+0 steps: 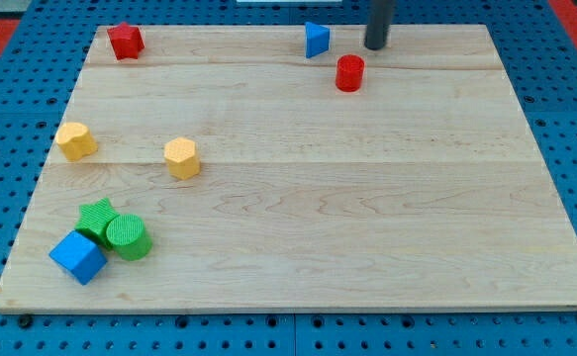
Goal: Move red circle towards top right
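In the camera view, our small red cylindrical circle block [349,73] sits near the wooden board's [367,227] top edge, right of centre, the top-right corner still well apart, while my tip [375,46], a bare rod with no pincer, stands just above-right of it.

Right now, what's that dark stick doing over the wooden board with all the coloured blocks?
It is a robot arm's pushing rod. My tip sits near the view's top edge, just above and right of the red cylinder, apart from it. The cylinder is to go toward the top right. The blue triangular block stands to the tip's left. The other blocks lie far left.
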Action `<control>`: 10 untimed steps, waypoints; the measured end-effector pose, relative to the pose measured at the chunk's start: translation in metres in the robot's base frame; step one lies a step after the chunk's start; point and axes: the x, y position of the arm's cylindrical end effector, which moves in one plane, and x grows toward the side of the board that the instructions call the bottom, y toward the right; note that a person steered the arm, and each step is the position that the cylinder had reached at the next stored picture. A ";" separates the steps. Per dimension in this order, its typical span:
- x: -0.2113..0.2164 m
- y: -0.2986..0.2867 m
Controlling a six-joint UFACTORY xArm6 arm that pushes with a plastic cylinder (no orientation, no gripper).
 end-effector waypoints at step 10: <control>0.088 -0.054</control>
